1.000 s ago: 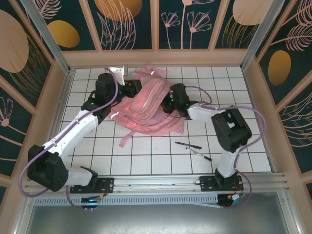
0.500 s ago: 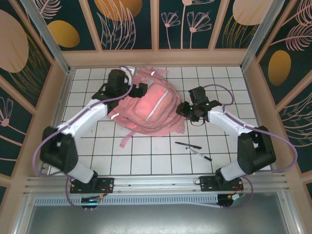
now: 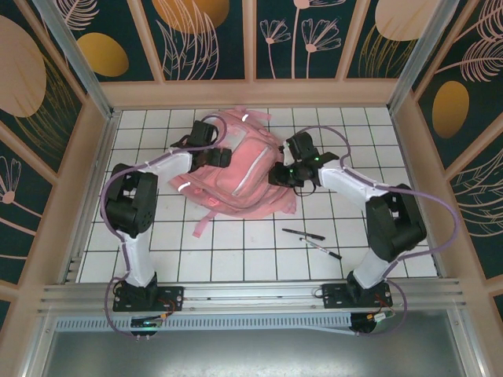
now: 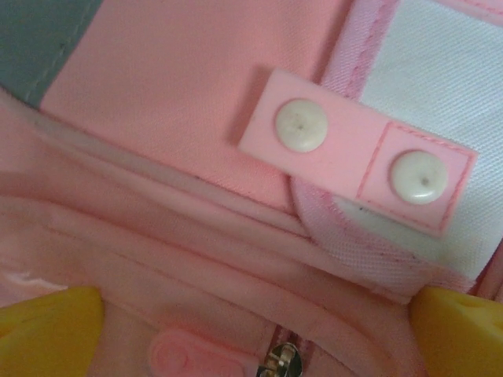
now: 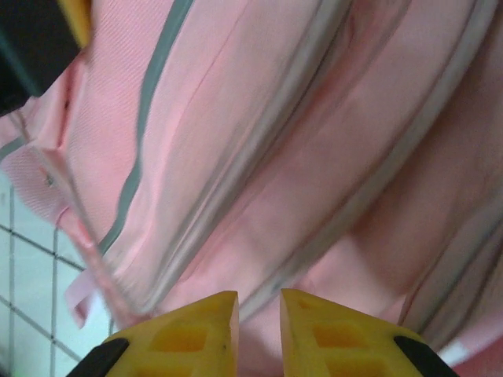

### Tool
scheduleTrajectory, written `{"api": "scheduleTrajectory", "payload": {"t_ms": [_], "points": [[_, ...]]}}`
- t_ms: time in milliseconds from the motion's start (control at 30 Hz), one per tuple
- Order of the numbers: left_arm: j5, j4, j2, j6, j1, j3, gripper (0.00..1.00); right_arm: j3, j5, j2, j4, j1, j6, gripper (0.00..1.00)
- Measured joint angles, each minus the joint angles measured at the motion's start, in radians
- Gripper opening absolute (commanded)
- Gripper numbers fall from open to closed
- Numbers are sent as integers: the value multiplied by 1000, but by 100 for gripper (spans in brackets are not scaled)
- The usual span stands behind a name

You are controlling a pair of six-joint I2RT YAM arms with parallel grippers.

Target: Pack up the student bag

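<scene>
1. Top external view: the student bag (image 3: 240, 169) (pink, soft, lying flat) sits on the white tiled table (image 3: 236, 259), toward the far middle and between my two arms.
2. Same view: my left pincer (image 3: 215, 155) is over the bag's upper left part. My right pincer (image 3: 277, 174) meets the bag's right edge.
3. Same view: a loose pink strap (image 3: 203, 226) trails from the bag's near edge onto the tiles. One dark pen (image 3: 303, 234) and a second pen (image 3: 322, 250) lie close together on the table, near the bag's near right corner but apart from it.
4. Left wrist view: my left pincer (image 4: 253, 334) is released. Its yellow fingertips (image 4: 47, 330) stand at opposite bottom corners, wide apart, with pink bag fabric (image 4: 157, 78) spread between them and nothing gripped.
5. Left wrist view, detail: a pink snap tab (image 4: 357, 153) carries two white snaps (image 4: 301, 126) and crosses the edge of a pale woven panel (image 4: 440, 71). A metal zipper pull (image 4: 279, 361) shows at the bottom edge.
6. Right wrist view: the yellow fingers (image 5: 189, 334) of my right pincer (image 5: 259, 330) are drawn close, with only a narrow slit between them. I cannot tell whether they pinch any fabric.
7. Right wrist view, detail: the bag's pink folds (image 5: 299, 157) and a grey strip (image 5: 149, 102) lie right in front of the fingers. Table tiles (image 5: 16, 259) show at the lower left.
</scene>
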Motion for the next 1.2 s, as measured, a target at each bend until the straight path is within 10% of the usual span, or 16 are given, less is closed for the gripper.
{"api": "scheduleTrajectory", "payload": {"t_ms": [300,633,967,1033,1100,1200], "points": [[58,18,-366,-174,-40,-429,85,104,8,232,145,-53,-89,20],[188,-98,-454,-166,-200,-454,80,434,27,483,245,-127,-64,41],[382,-48,-719,465,-207,-517,81,98,168,54,150,-113,-24,63],[362,-6,-748,616,-207,-574,81,31,270,-88,114,-87,-36,67],[311,22,-732,739,-208,-621,81,-23,387,-221,85,-44,-37,96],[219,54,-660,851,-207,-659,76,-89,448,-359,51,-21,-40,99]]}}
